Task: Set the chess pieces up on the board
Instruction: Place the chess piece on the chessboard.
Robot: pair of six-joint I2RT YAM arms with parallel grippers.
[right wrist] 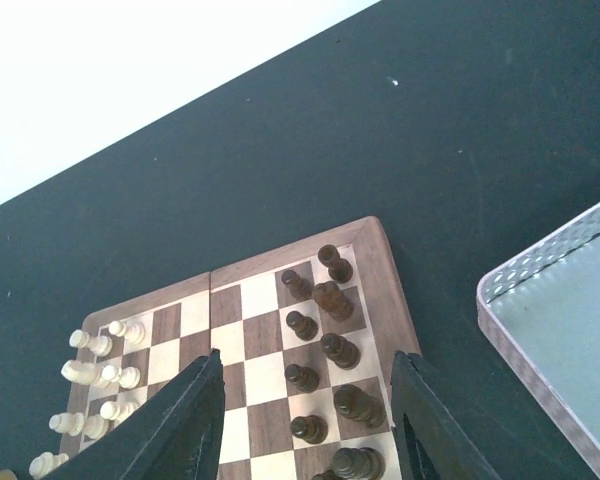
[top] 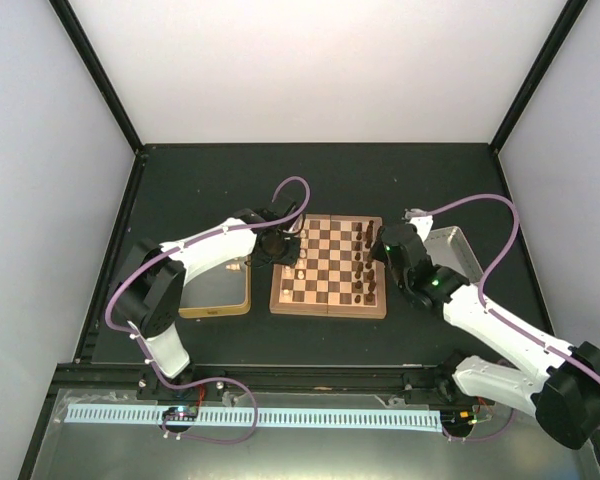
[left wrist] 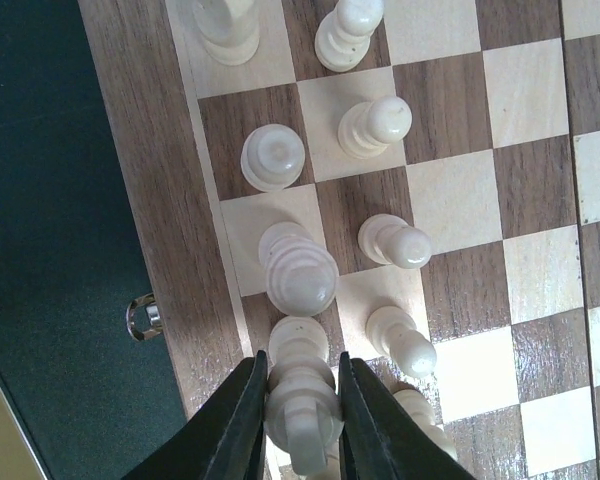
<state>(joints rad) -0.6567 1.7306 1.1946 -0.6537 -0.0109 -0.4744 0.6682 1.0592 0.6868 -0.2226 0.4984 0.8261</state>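
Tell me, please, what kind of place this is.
Probably a robot test cell in a laboratory: plain white panels in a black frame enclose a dark table, where two arms work over a chessboard; the left jaws grip a cream piece.

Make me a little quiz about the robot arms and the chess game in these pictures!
1. True or false: the left gripper is clamped on a cream chess piece.
2. The right gripper is: A) open, B) shut on a dark piece, C) out of view.
3. Fill in: seen from the top camera, the dark pieces stand on the ___ side of the board.
Key: 1 true; 2 A; 3 right.
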